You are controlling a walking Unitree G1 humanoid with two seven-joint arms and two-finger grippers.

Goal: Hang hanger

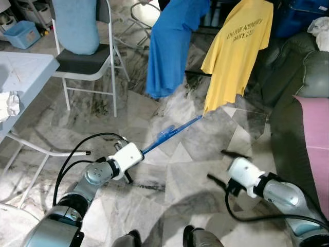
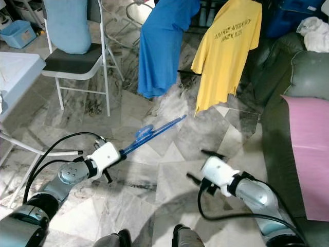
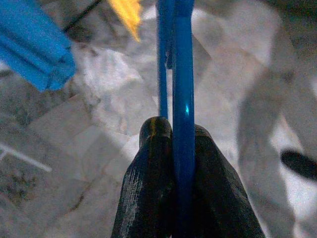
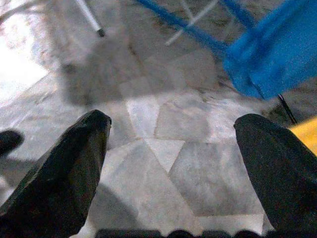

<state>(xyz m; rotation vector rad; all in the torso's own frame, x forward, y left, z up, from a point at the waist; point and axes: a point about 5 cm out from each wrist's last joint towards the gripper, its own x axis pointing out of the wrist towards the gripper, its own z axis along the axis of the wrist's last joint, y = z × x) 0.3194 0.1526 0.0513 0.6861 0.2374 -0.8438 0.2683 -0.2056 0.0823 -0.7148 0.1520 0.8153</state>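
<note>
Hanger, blue and thin, sits clamped in the left tool, pointing toward the yellow shirt; its hook is hard to make out. Below that shirt, the right tool hovers with fingers apart over the marble floor.

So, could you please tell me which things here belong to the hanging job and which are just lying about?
Belongs to the job:
blue hanger, clamped in the left hand
right hand, open and free

Lying about:
yellow T-shirt
blue garment
folding chair
white table
pink cloth
</note>
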